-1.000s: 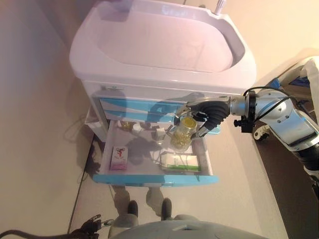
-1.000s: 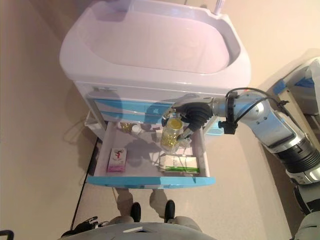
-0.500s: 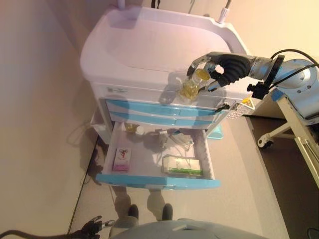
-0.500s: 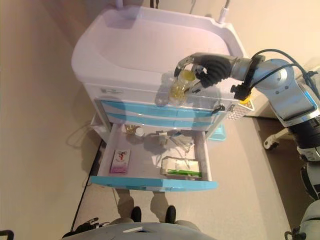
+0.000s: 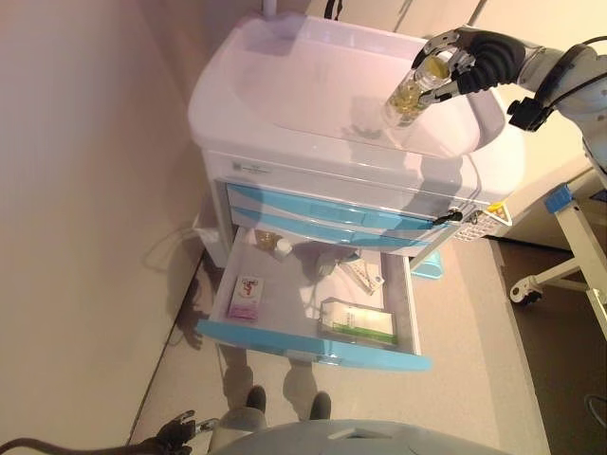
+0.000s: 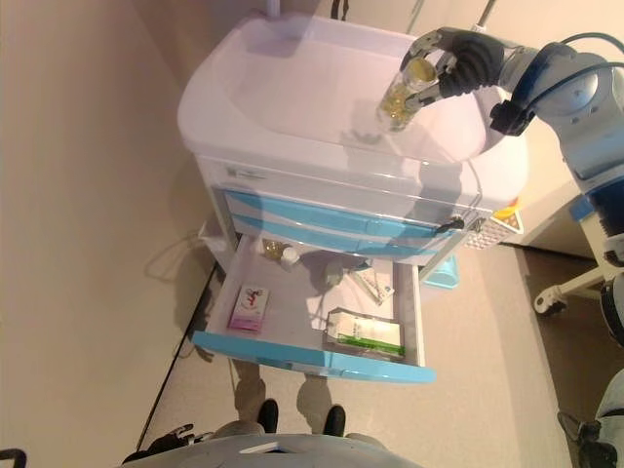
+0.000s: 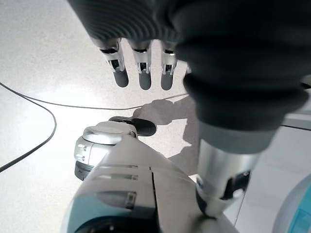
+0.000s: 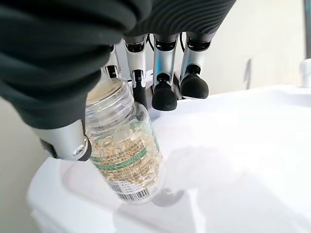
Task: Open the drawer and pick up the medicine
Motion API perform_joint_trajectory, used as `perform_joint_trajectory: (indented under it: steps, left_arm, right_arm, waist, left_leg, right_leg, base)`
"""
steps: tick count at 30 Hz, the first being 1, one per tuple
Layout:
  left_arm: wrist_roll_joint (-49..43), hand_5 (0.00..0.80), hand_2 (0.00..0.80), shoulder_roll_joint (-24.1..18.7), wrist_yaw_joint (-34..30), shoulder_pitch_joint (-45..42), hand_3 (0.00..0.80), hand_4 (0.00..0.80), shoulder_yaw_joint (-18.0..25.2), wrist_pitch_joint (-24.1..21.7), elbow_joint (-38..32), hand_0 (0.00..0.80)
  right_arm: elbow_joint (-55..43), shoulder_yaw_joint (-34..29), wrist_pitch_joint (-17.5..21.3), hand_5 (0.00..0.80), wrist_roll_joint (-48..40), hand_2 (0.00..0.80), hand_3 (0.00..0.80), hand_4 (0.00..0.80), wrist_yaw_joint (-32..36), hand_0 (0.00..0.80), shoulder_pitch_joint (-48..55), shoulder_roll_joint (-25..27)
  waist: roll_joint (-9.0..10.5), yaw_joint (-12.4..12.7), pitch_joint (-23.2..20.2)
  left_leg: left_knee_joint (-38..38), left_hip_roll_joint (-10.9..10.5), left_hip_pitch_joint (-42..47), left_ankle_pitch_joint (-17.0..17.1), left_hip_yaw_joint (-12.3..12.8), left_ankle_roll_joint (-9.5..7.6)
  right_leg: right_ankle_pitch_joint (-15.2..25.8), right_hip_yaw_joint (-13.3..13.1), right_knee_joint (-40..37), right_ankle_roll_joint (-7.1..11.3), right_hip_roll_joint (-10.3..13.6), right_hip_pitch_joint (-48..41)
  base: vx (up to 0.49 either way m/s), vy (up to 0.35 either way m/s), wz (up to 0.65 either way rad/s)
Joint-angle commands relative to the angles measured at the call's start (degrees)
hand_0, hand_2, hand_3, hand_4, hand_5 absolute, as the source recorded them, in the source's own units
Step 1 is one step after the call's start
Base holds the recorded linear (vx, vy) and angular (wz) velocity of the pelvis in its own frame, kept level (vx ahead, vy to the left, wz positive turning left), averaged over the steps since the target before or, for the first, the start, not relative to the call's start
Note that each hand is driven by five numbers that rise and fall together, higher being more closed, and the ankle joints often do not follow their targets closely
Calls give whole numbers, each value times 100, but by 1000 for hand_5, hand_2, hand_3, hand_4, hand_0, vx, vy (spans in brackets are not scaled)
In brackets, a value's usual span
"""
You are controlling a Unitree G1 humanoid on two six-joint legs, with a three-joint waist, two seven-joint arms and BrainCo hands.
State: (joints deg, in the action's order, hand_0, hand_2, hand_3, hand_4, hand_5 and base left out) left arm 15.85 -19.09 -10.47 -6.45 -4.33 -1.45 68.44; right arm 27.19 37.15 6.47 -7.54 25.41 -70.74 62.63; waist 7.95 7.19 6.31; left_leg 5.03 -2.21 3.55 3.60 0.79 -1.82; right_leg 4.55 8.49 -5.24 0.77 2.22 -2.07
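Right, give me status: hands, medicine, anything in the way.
Right hand shut on the medicine bottle, held over the cart top. Left hand open, idle near the floor. Drawer open; nothing blocking.

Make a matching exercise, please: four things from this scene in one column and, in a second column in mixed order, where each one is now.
Things:
1. clear bottle of yellow capsules
2. pink box
3. green and white box
4. left hand

Places:
A. in the open drawer, toward the robot's left
B. in the open drawer, toward the robot's right
C. in the right hand, above the cart's white top tray
D. hanging over the floor, holding nothing

Pairs: 1-C, 2-A, 3-B, 4-D
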Motion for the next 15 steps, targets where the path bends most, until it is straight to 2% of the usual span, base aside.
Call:
perform_joint_trajectory:
  steps: [1, 8, 15]
  left_arm:
    - [55, 0, 0, -172, -55, -66, 0, 0, -267, 95, 142, 0]
    - [63, 0, 0, -246, -84, -23, 0, 0, -344, 209, 82, 0]
    - [80, 0, 0, -270, -86, 11, 0, 0, -470, 178, 93, 0]
  right_arm:
    - [510, 424, -93, 800, 151, 800, 800, 800, -409, 800, -984, 310]
    - [1403, 903, -266, 800, 390, 800, 800, 800, -362, 800, -1402, 237]
    - [2259, 974, -124, 800, 748, 800, 800, 800, -476, 800, -1447, 22]
  waist:
    - [112, 275, -155]
    - [129, 414, -111]
    - [114, 580, -33]
  left_leg:
    - [-3, -160, -9, -394, -402, 0]
    - [-3, -172, -53, -362, -512, 12]
    - [-3, -173, -97, -341, -617, 18]
  right_leg:
    - [-408, 206, 456, 246, 44, -223]
    - [-425, 329, 465, 233, 62, -231]
    - [-436, 456, 463, 237, 86, -237]
  base:
    - [43, -6, 10]
    - [34, -5, 13]
    - [23, -8, 10]
